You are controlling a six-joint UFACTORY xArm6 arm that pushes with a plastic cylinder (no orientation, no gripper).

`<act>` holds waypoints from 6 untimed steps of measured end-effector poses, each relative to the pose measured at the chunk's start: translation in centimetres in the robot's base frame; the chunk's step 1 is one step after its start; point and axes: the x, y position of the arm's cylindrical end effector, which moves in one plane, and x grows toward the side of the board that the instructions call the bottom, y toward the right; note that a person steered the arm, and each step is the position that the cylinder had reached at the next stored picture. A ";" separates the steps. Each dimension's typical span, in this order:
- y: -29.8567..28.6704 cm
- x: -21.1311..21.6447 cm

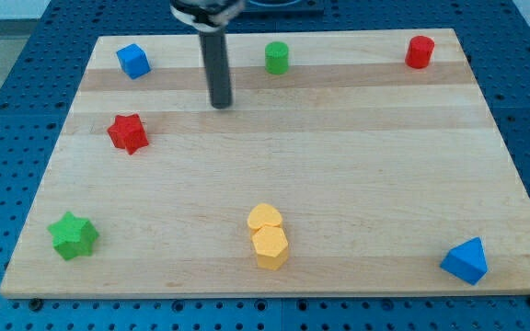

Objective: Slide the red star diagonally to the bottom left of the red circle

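Observation:
The red star (128,132) lies at the view's left, a little above the middle of the wooden board (357,175). The red circle, a short red cylinder (419,51), stands at the view's top right corner of the board. My tip (221,105) is on the board to the right of the red star and slightly higher, about a hundred pixels away, touching no block. The rod rises straight up out of the view's top.
A blue block (132,61) sits at the top left, a green cylinder (277,57) at the top middle, a green star (73,235) at the bottom left. Two yellow blocks (268,236) touch at the bottom middle. A blue block (466,260) sits bottom right.

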 end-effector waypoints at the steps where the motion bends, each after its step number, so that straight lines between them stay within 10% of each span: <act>1: -5.2 -2.8; 6: -17.6 1.5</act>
